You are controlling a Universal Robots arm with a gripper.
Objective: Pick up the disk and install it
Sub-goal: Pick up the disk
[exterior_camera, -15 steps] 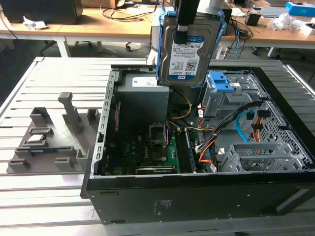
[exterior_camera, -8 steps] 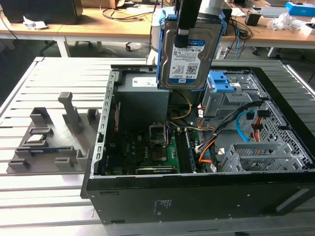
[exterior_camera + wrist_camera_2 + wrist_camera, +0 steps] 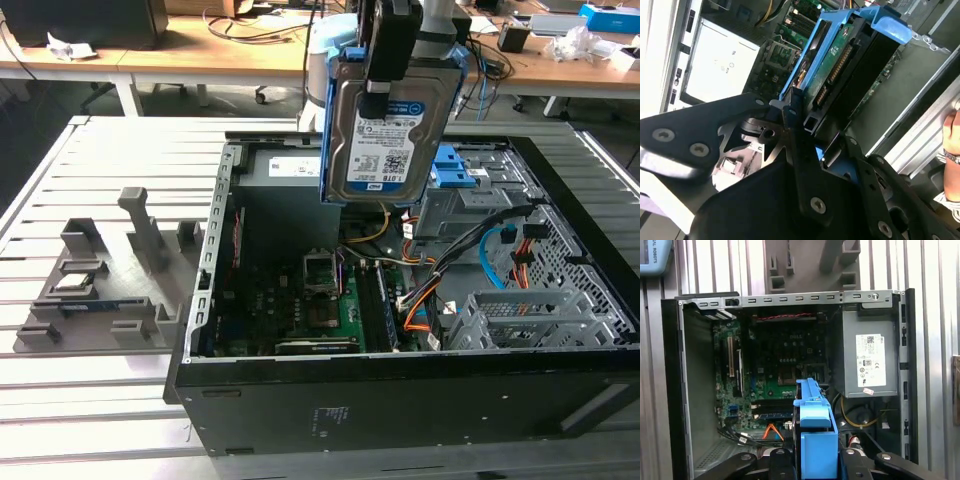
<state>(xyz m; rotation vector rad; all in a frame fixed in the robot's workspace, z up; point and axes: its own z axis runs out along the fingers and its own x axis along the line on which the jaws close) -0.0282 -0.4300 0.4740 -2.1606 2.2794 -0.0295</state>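
The disk (image 3: 385,130) is a silver hard drive with a white-and-blue label and blue caddy rails. It hangs upright above the open computer case (image 3: 400,400), over its far middle. My gripper (image 3: 378,92) comes down from above and is shut on the disk's upper part. In the second wrist view the black fingers (image 3: 799,131) clamp the disk (image 3: 840,65), whose blue rail and green circuit board face the camera. In the first wrist view the blue caddy (image 3: 815,435) stands edge-on between the gripper's black links, above the motherboard (image 3: 785,365).
A grey drive cage with a blue front (image 3: 458,172) sits inside the case toward the exterior view's right, among orange and black cables (image 3: 470,260). The grey power supply (image 3: 870,355) fills one corner. A grey fixture (image 3: 110,290) lies outside the case. A person's hand (image 3: 952,140) is beside the case.
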